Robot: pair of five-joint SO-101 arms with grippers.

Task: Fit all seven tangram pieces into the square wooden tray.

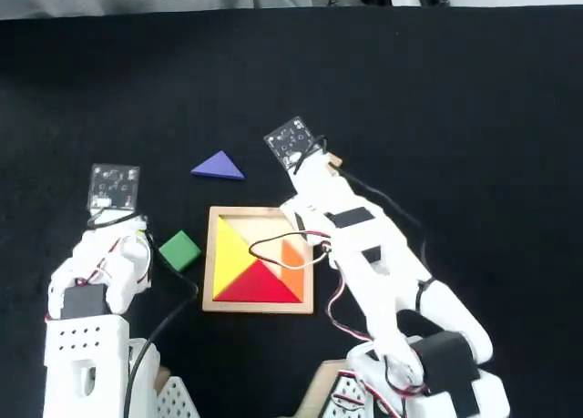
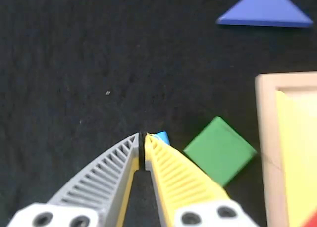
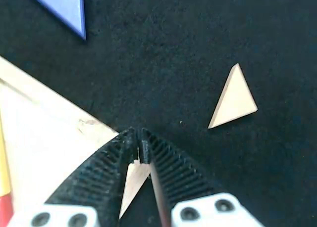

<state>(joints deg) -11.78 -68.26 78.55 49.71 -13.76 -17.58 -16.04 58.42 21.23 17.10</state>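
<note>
Three coloured pieces lie in the square wooden tray (image 1: 211, 259): yellow triangle (image 1: 232, 254) on the left side, red triangle (image 1: 258, 289) along the near edge, orange piece (image 1: 293, 254) on the right. The tray's upper right part shows bare pale wood. The tray sits mid-table on the black table (image 1: 455, 117), between the two arms.

Green square (image 1: 179, 250) lies on the cloth just beside the tray's left rim, turned diamond-wise and not touching it. Blue triangle (image 1: 219, 167) lies on the cloth beyond the tray's far edge, apart from it. Pale triangle (image 3: 234, 98) lies on the cloth off the tray's far right corner.

Left gripper (image 2: 143, 135) hovers over bare cloth near the green square, grey and yellow fingers pressed together at the tips. A small blue bit (image 2: 161, 137) shows right at the yellow fingertip; cannot tell whether it is pinched or what it is.

Right gripper (image 3: 140, 138) sits at the tray's far right corner, black fingers closed tip to tip. A pale wooden sliver (image 3: 132, 182) shows in the gap behind the tips; cannot tell if it is a gripped piece or the tray beneath. The right arm (image 1: 364, 254) stretches across the tray's right side.
</note>
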